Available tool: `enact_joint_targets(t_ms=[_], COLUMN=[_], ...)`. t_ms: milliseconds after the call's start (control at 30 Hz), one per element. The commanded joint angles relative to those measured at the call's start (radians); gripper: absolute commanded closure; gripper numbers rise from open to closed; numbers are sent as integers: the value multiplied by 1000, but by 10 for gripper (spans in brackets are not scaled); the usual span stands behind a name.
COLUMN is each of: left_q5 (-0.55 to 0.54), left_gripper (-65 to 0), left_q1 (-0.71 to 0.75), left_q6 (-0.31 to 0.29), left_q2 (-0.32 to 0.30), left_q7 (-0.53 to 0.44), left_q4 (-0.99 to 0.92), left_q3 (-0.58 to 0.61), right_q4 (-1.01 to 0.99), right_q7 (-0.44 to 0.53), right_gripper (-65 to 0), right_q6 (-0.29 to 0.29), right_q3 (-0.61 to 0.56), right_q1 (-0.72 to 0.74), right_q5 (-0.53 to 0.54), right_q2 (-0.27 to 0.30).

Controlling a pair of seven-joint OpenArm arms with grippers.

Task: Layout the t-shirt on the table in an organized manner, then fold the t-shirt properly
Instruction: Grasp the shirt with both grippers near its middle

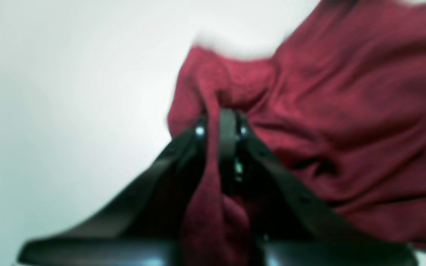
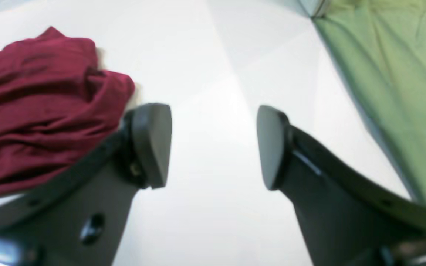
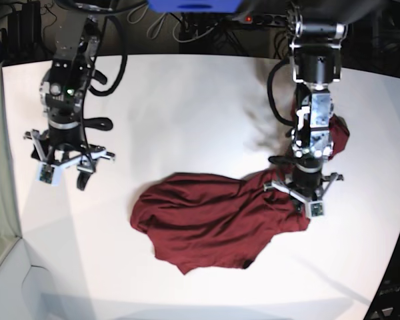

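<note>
table [image 3: 187, 100] white | t-shirt [image 3: 207, 220] plain, crumpled | left tool [image 1: 220, 122] pinching t-shirt; right tool [image 2: 213, 144] wide

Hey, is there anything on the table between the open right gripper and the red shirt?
Nothing visible. Only bare white table separates the right gripper from the t-shirt. The left gripper is already shut on the shirt's far side.

I work in a robotics lab: my two arms are mounted at the far edge of a big white table [image 3: 187, 93]. Behind it sit tangled cables [image 3: 180, 27] and dark equipment, with green fabric [image 2: 394, 85] alongside.
</note>
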Motion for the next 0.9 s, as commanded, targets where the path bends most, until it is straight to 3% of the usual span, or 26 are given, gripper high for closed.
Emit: enact_joint_targets(t_ms=[0, 233, 500, 700, 767, 867], left_q5=[0, 0, 0, 2, 2, 2], left_gripper=[0, -1, -5, -7, -41, -176], left_q1=[1, 228, 391, 466, 489, 521], left_q6=[2, 2, -6, -6, -6, -6], left_q2=[-4, -4, 19, 14, 14, 14], left_q7=[-37, -37, -37, -37, -37, -37], left_q4=[80, 340, 356, 368, 391, 426], left_q3=[-1, -1, 18, 81, 85, 94], right_q4=[18, 17, 17, -54, -112, -189], right_q7=[36, 36, 36, 36, 36, 36], right_gripper=[-370, -370, -370, -372, -372, -372], right_q6=[1, 2, 2, 2, 2, 2], right_q3=[-2, -19, -118, -267, -336, -436], right_q1=[28, 77, 113, 145, 163, 206], right_q5=[0, 0, 0, -1, -1, -1], right_q2=[2, 2, 2, 7, 22, 50])
